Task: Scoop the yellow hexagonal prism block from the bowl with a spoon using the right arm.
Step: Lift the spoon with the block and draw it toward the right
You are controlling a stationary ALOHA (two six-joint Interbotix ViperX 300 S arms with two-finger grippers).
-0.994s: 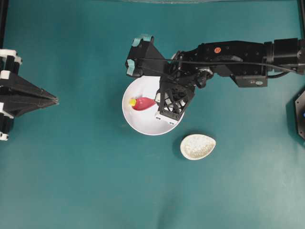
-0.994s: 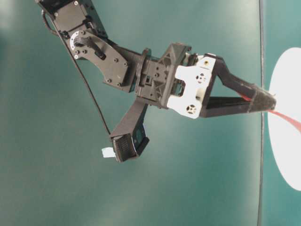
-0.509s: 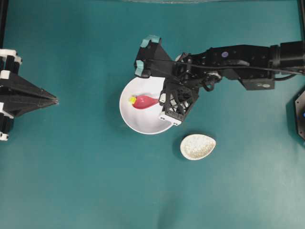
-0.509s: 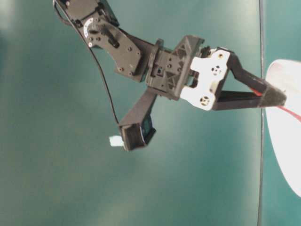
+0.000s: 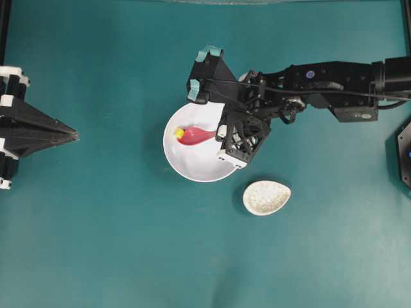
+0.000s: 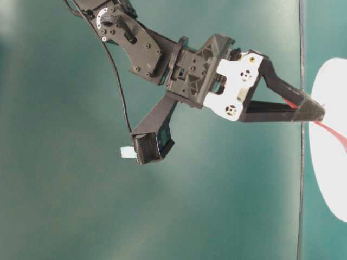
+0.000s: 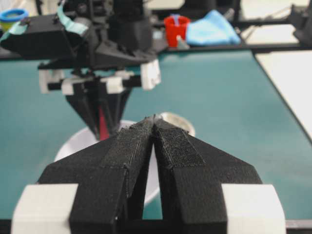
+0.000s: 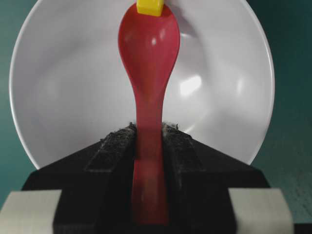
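Observation:
The white bowl stands mid-table. My right gripper reaches over its right rim, shut on the handle of the pink-red spoon. The wrist view shows the gripper clamping the spoon, whose scoop points across the bowl. The yellow hexagonal prism block sits at the scoop's far tip, near the bowl's left wall; whether it rests inside the scoop is unclear. My left gripper stays at the table's left edge, shut and empty.
A speckled beige oval rest lies on the teal mat just right of and below the bowl. A red cup and a blue cloth sit beyond the mat's far edge in the left wrist view.
My right wrist has barely moved in the overhead view, still holding the spoon. The block stays at the spoon's tip. The left arm has not moved.

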